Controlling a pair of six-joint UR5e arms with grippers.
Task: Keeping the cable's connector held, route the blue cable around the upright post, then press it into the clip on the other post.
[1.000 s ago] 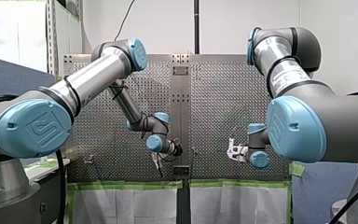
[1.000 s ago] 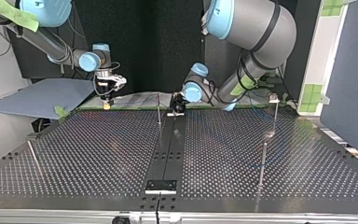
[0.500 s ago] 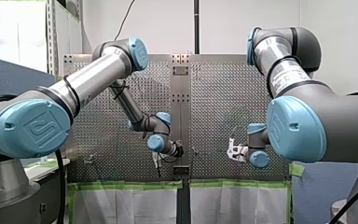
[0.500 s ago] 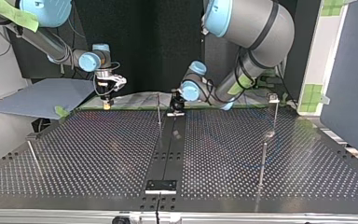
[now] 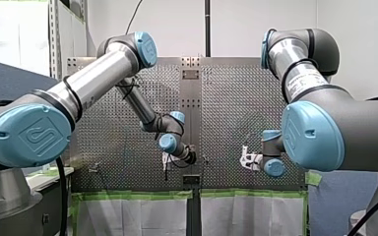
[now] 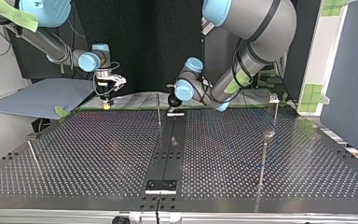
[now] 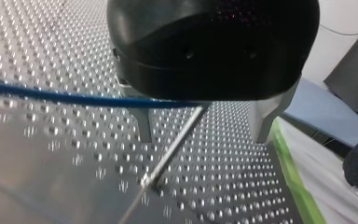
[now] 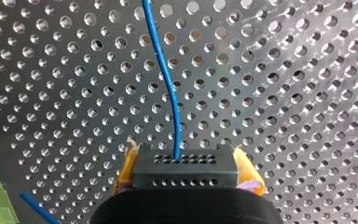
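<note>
So my right arm hangs back at the far-left corner of the top view, wrist bent so the right gripper [image 6: 106, 104] points straight down just over the far edge of the table [image 6: 98, 154]. In its wrist view the yellow pads [image 8: 127, 168] are clamped on either side of the black connector [image 8: 186, 173], a little block with rows of holes. The blue cable [image 8: 167, 79] comes out of its middle and runs away ahead over the perforated plate with a slight wiggle. My left arm is the stretched-out one: in the front view the elbow sits high, the forearm slants down toward the middle of the table, and the wrist curls in low by the centre strip. In the top view the left gripper [image 6: 172, 102] sits right beside the thin post [image 6: 159, 109] near the far edge. In the left wrist view the two metal fingers [image 7: 142, 123] stand well apart, not gripping anything, and that post rises between them. The cable comes in from the side, crosses one finger and disappears under the black gripper body about where the post is. I can't tell if it's actually touching the post. The other post [image 6: 275, 116], with the clip [image 6: 273, 98] on top, stands well off toward the top view's right.
</note>
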